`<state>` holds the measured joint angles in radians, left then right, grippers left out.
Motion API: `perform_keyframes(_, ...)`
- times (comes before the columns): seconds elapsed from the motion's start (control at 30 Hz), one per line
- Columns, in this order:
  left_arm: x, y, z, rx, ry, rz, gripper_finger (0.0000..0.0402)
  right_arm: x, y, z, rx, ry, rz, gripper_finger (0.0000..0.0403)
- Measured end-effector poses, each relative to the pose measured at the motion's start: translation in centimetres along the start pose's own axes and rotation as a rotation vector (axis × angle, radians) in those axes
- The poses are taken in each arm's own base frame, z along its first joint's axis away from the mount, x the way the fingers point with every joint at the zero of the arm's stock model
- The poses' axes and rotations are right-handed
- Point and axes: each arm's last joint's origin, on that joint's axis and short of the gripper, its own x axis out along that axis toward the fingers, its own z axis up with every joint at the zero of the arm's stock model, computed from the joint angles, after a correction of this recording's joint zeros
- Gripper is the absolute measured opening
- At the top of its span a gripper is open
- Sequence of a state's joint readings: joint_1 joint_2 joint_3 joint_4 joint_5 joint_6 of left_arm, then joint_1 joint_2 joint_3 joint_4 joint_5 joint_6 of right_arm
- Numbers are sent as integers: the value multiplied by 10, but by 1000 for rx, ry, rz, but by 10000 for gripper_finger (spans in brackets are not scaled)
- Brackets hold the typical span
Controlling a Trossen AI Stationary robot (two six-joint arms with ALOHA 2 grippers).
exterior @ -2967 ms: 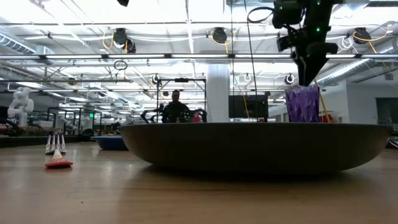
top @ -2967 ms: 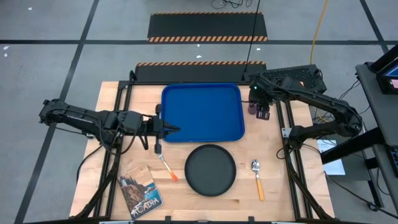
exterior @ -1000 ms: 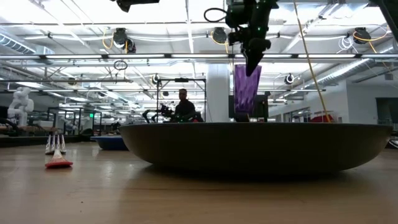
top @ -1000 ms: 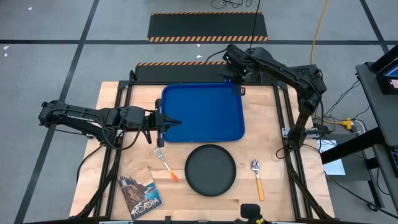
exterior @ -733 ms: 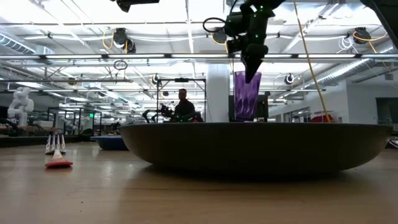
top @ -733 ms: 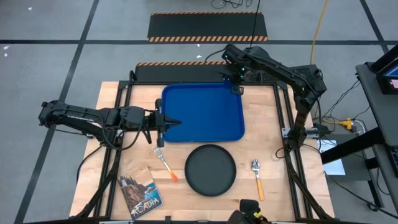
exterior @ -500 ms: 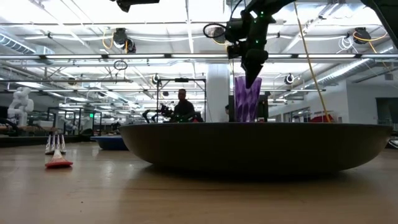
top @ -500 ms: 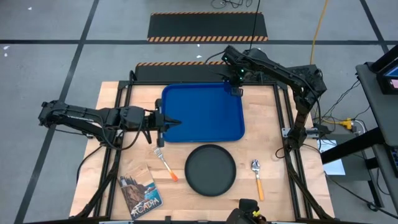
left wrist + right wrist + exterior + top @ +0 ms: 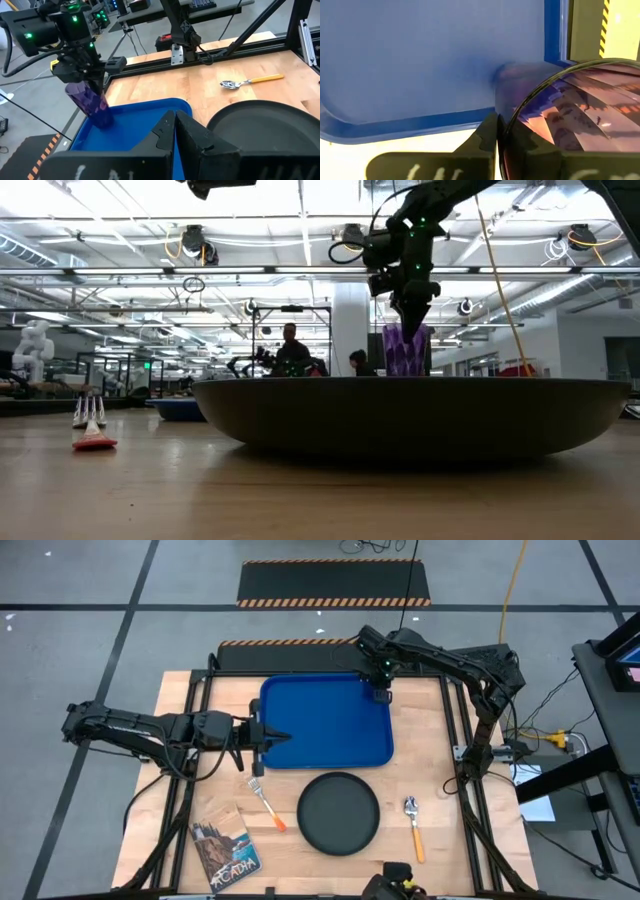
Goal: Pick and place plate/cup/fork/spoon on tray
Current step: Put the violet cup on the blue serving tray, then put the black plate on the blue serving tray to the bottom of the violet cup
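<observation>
Small purple plastic tumbler (image 9: 95, 106) inside large bright blue rectangular tray (image 9: 320, 730), far right corner — pinched by right gripper (image 9: 381, 692). Left gripper (image 9: 270, 737) pressed together over tray's left edge.

A picture booklet (image 9: 224, 844) sits flat on the wooden table (image 9: 450, 850), well apart from any fingers. Beyond the table, two people (image 9: 290, 350) show in the room.

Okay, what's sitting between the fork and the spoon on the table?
The black plate lies between the fork and the spoon, touching neither; the high view shows it.
</observation>
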<state>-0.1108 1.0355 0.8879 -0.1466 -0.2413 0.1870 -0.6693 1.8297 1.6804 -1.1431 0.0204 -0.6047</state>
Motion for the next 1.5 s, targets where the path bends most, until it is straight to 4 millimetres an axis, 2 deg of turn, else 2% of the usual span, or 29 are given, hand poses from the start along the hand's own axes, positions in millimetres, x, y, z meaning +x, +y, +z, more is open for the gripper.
perform_keyframes(0.2, 0, 0, 0, 0, 0, 0, 19, 1, -1, 2, -9, -21, -14, 14)
perform_keyframes(0.6, 0, 0, 0, 1, 2, 0, 19, -1, -3, 6, 10, -59, -51, 98)
perform_keyframes(0.73, 0, 0, -1, 3, 10, -2, 19, -10, 2, 7, 13, -54, -112, 123)
perform_keyframes(0.9, 0, 0, -1, 3, 10, -2, 19, -32, 13, 8, 10, -90, -204, 151)
perform_keyframes(1.1, 0, -1, -1, -5, 9, -3, 19, -74, 41, 4, 53, -217, -234, 174)
perform_keyframes(1.3, -1, -3, 3, -40, -24, -10, 19, -117, 82, -5, 123, -372, -219, 178)
perform_keyframes(1.4, -2, -9, 6, -33, -53, -30, 19, -129, 109, -15, 149, -432, -181, 177)
perform_keyframes(1.5, -4, -15, 7, -28, -55, -34, 19, -129, 137, -31, 166, -467, -167, 177)
